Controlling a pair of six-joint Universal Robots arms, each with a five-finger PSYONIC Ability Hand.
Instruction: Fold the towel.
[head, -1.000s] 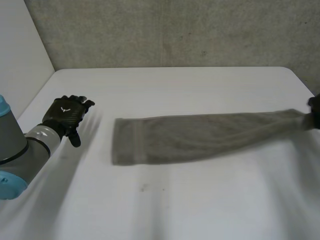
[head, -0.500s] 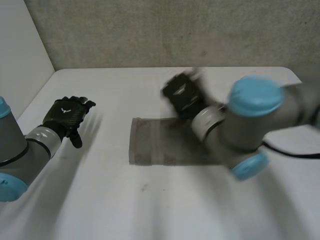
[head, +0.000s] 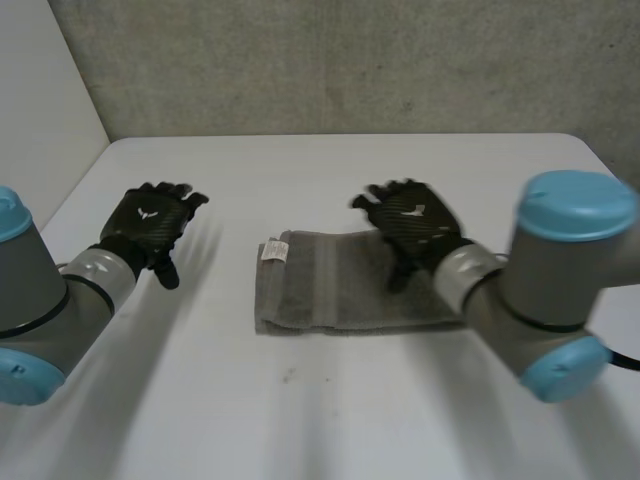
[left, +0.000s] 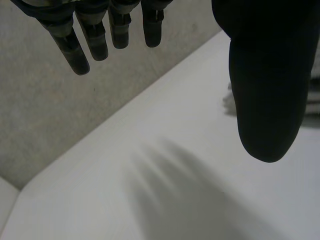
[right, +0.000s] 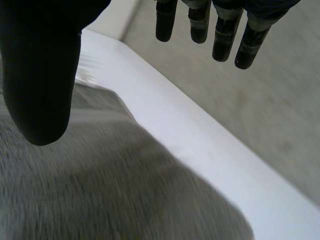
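Observation:
A grey towel (head: 330, 285) lies folded in half on the white table (head: 300, 420), with a small white label at its far left corner. My right hand (head: 412, 222) hovers open above the towel's right part, fingers straight and holding nothing. In the right wrist view the towel (right: 100, 195) spreads under the palm and the fingers (right: 225, 35) are spread apart from the thumb. My left hand (head: 150, 222) is open over bare table to the left of the towel, apart from it. Its fingers (left: 95, 35) hang straight in the left wrist view, and a corner of the towel (left: 230, 100) peeks beside the thumb.
A grey wall (head: 350, 65) runs along the table's far edge. The table's left edge (head: 70, 195) lies close to my left hand.
My right hand carried the towel's right end over to the left, laid it down as a fold and let go. The left hand moved slightly to the right.

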